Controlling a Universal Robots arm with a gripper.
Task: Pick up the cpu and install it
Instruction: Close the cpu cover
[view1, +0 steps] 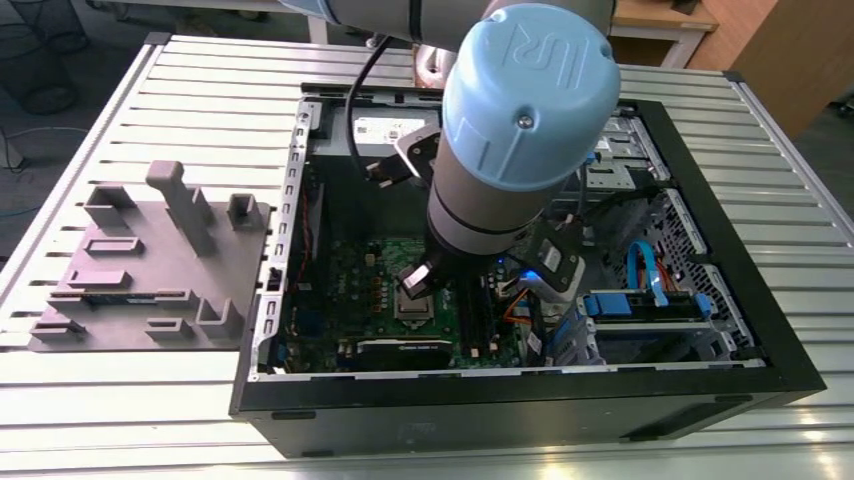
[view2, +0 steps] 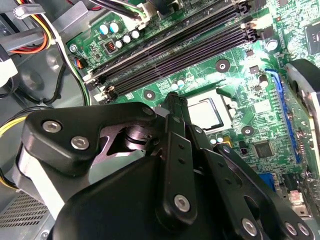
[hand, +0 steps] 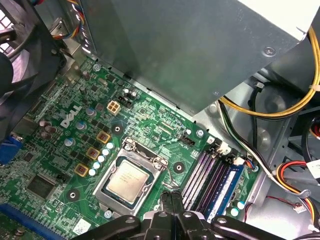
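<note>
Slatted tabletop is topped by an open computer case, partly blocked by the arm. In the first wrist view the gripper is seen pinched together, empty. The cpu is seated in its socket, just beside the fingertips.

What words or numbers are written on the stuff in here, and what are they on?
On the arm cap: big raised letters, a maker's logo, not quoted here.
On the board: a white maker's logo, not quoted; tiny part codes, too small to read.
On the cpu: faint print, too small to read.
On the white label: print too small to read.
</note>
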